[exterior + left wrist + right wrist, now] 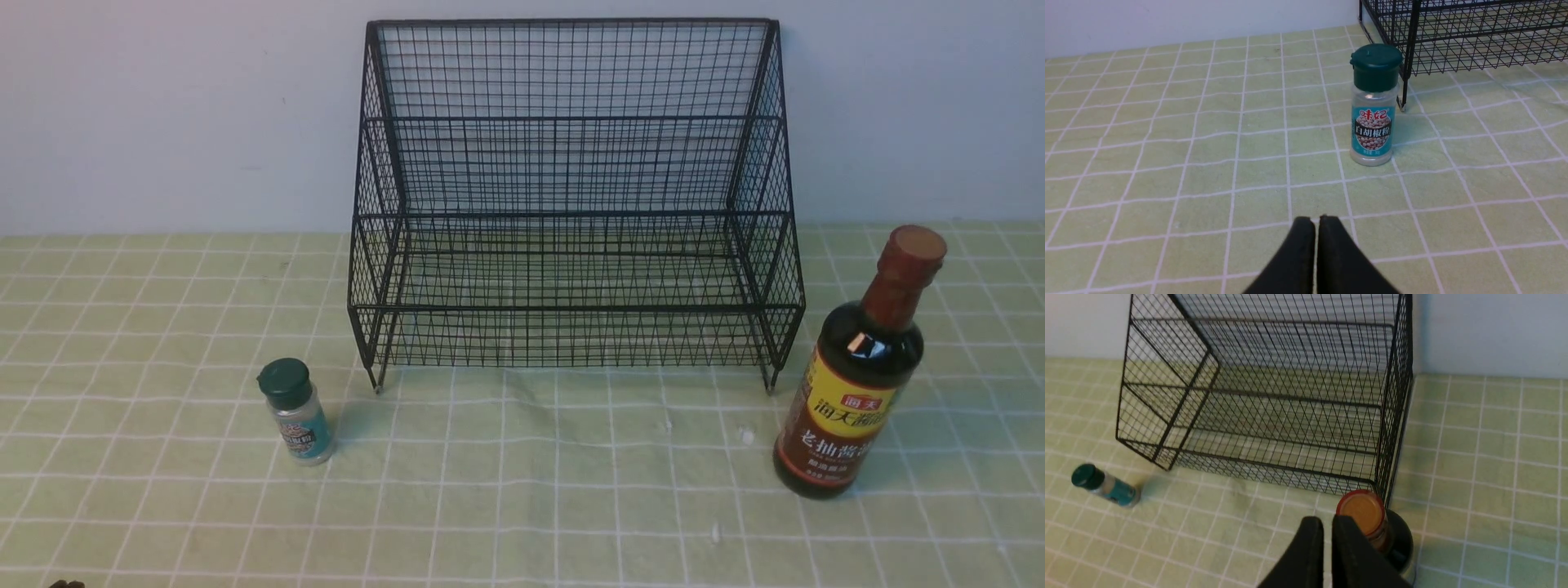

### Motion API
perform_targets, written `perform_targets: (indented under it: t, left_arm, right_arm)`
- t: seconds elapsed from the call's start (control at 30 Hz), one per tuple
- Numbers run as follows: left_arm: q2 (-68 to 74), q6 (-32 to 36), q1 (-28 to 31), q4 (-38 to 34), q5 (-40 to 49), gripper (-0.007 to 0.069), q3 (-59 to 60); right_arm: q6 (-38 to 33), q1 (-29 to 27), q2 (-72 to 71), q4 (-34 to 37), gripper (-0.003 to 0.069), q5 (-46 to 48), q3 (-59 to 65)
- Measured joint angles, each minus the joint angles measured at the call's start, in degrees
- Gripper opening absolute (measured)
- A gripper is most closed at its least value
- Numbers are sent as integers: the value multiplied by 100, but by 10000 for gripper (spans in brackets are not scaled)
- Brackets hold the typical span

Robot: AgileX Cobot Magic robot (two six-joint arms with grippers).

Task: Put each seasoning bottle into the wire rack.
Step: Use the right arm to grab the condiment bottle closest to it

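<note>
The black wire rack [571,310] stands against the back wall with nothing in it. The small clear shaker [295,412] with a dark green cap stands upright on the cloth off the rack's front left foot. The tall dark soy-sauce bottle [857,384] stands upright beside the rack's front right foot. In the left wrist view my left gripper [1316,220] is shut and empty, a short way back from the shaker [1373,110]. Short of the soy bottle's cap [1361,510] my right gripper [1327,520] hangs with its fingers a narrow slit apart, holding nothing.
A pale green checked cloth [522,490] covers the table up to a plain white wall [163,114]. The rack [1274,396] has a tall back, sloping sides and a low front rail. Neither arm shows in the front view.
</note>
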Motion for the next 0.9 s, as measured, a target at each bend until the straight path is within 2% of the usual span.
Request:
perform_targets:
  t: [0.1,0.23,0.27,0.33,0.47,0.5,0.53,0.7,0.9]
  left_arm:
    - [0,0,0,0,0,-6,0]
    - [0,0,0,0,0,-6,0]
    - [0,0,0,0,0,-6,0]
    - [0,0,0,0,0,-6,0]
    - [0,0,0,0,0,-6,0]
    - [0,0,0,0,0,-6,0]
    - [0,0,0,0,0,-6,0]
    - [0,0,0,0,0,-6,0]
    - [0,0,0,0,0,-6,0]
  right_arm:
    - [-105,103,516,-56,119,81,-356]
    - [-145,617,922,-483,282,99,-428]
    - [-145,645,947,-541,290,91,-428]
    - [-123,1003,1095,-882,386,35,-428]
    - [453,1450,1392,-1602,533,90,-428]
    - [543,1476,1419,-1679,544,103,-428]
    - [896,1533,1530,-1945,583,124,-428]
    - [1428,1544,1847,-2284,622,124,-428]
    - [1454,1544,2265,-1994,617,124,-428]
